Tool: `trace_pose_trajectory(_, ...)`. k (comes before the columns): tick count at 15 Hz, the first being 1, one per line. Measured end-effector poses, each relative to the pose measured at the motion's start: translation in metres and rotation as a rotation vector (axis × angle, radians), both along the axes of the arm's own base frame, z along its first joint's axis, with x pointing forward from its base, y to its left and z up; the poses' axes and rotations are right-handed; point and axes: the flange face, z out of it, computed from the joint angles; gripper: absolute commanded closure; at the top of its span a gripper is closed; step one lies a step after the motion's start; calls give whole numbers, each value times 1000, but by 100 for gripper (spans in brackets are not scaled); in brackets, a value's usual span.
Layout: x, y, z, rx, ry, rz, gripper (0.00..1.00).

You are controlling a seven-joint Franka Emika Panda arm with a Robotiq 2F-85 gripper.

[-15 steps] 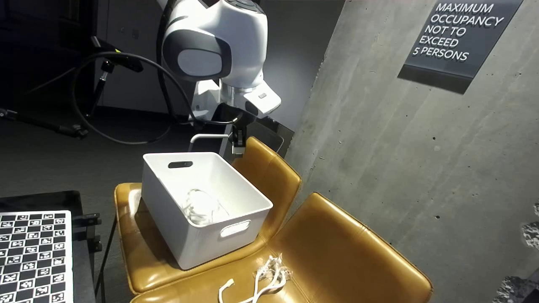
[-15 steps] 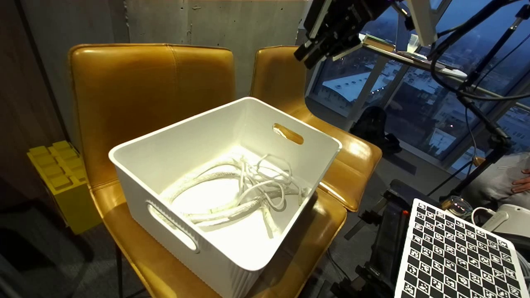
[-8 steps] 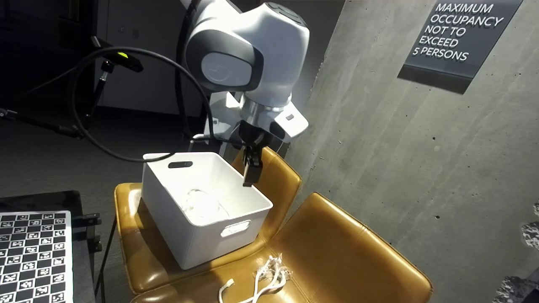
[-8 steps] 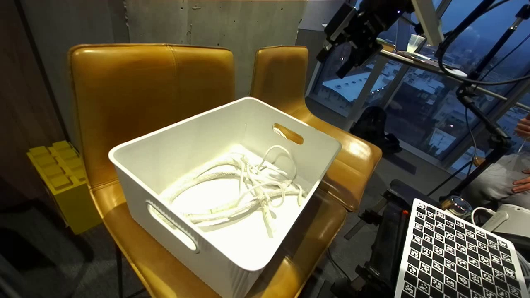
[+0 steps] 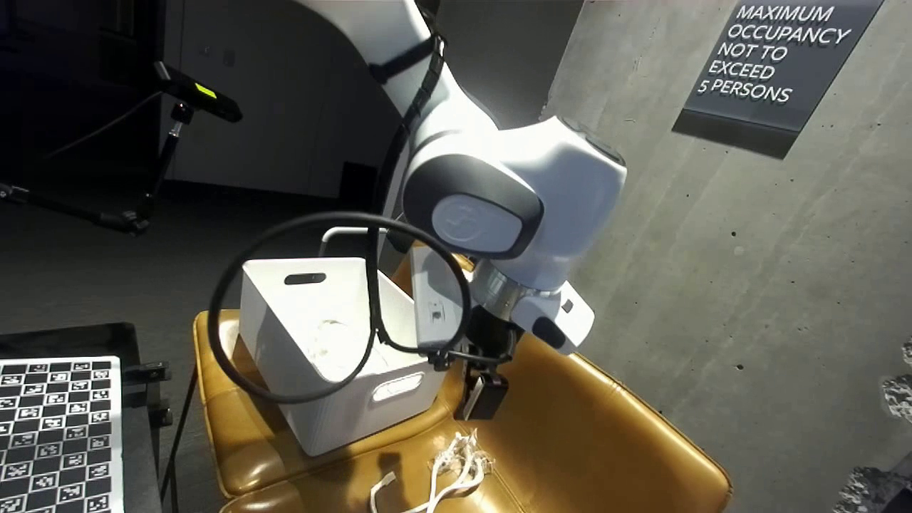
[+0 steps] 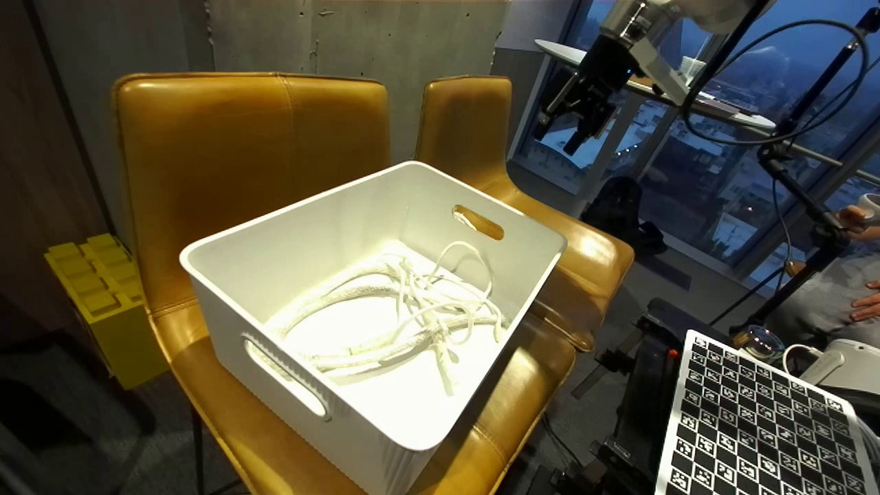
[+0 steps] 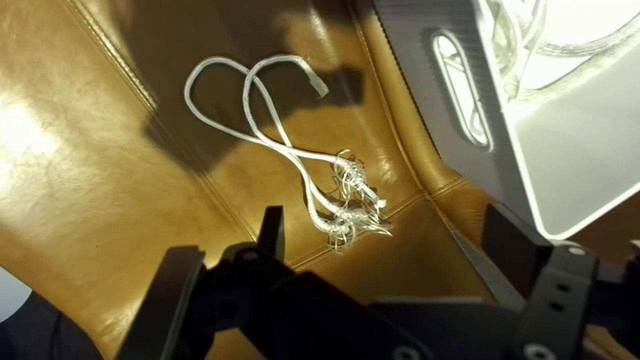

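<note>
My gripper [image 7: 387,222] stands open, its fingers wide apart with nothing between them. It hangs above the seat of a tan leather chair [image 5: 620,434]. Below and ahead of it in the wrist view, a white cord [image 7: 287,149] lies looped on the seat, its frayed ends nearest the jaws. In an exterior view this cord [image 5: 463,484] lies just below the gripper [image 5: 479,413]. A white box [image 6: 234,316] stands on the neighbouring chair, with a thick white rope [image 6: 364,355] and thin tangled strands inside. One finger [image 7: 515,240] appears close to the box's corner in the wrist view.
A concrete wall [image 5: 712,285] rises behind the chairs. A black-and-white patterned board [image 6: 756,426] lies on a dark stand beside them. A cable [image 5: 221,342] loops off the arm in front of the box. A yellow block [image 6: 103,302] stands beside the chair.
My gripper has swung from beside the box, down and across to above the cord on the neighbouring chair. Its fingers have spread apart. A thin loop in the box has risen slightly.
</note>
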Motion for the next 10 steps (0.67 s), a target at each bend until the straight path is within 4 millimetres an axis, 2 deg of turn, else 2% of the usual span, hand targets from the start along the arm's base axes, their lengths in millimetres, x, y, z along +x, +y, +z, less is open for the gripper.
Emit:
trace_pose_trajectory(6,42,-5,-79,-77,84,91,0)
trace_pose_trajectory(10,73,-12,-113,-146,100,149,0)
